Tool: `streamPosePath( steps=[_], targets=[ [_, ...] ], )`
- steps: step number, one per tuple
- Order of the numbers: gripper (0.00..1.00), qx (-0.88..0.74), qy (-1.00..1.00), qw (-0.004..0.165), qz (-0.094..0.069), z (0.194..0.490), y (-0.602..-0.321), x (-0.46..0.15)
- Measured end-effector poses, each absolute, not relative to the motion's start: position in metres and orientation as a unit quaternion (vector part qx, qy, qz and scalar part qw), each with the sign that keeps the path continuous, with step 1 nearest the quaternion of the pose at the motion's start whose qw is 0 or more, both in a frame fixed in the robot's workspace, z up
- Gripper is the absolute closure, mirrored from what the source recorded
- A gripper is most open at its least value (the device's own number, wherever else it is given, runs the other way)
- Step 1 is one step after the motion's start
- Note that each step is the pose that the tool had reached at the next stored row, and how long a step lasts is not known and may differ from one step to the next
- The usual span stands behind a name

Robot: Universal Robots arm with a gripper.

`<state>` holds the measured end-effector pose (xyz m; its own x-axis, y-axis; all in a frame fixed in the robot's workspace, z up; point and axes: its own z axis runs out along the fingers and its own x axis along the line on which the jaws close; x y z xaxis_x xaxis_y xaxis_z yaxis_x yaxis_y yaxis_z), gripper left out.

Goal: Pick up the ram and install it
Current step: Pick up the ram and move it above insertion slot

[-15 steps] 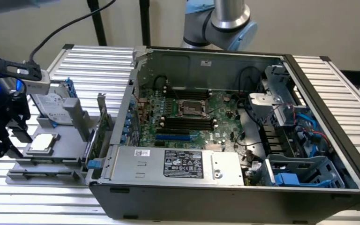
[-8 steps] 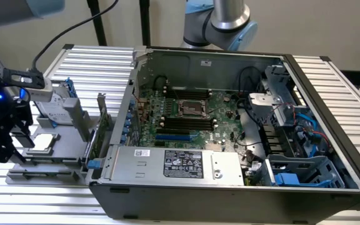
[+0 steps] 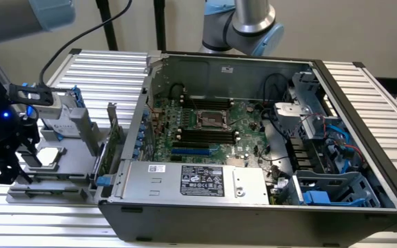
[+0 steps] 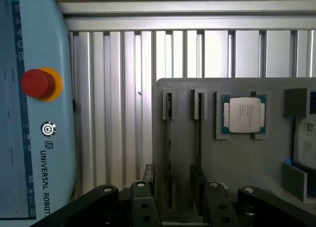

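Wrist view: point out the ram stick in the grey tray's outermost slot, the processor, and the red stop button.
ram stick (image 4: 169, 153), wrist view, on its thin upper edge at mid-length.
processor (image 4: 243, 114), wrist view, centre of its metal lid.
red stop button (image 4: 37, 83), wrist view, centre of the red cap.

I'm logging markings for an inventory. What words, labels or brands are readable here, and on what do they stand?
"UNIVERSAL ROBOT", running off the picture's edge: on the light-blue teach pendant.
The power supply label: its print cannot be read.
The processor: the print on its lid cannot be read.
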<state>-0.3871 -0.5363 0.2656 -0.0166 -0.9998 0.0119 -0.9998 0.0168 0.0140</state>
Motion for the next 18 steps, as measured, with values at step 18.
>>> streamPosePath(
  steps=[18],
  targets=[
    [0.58,0.704,-0.710,0.009,-0.001,0.233,-0.536,-0.386]
  ],
)
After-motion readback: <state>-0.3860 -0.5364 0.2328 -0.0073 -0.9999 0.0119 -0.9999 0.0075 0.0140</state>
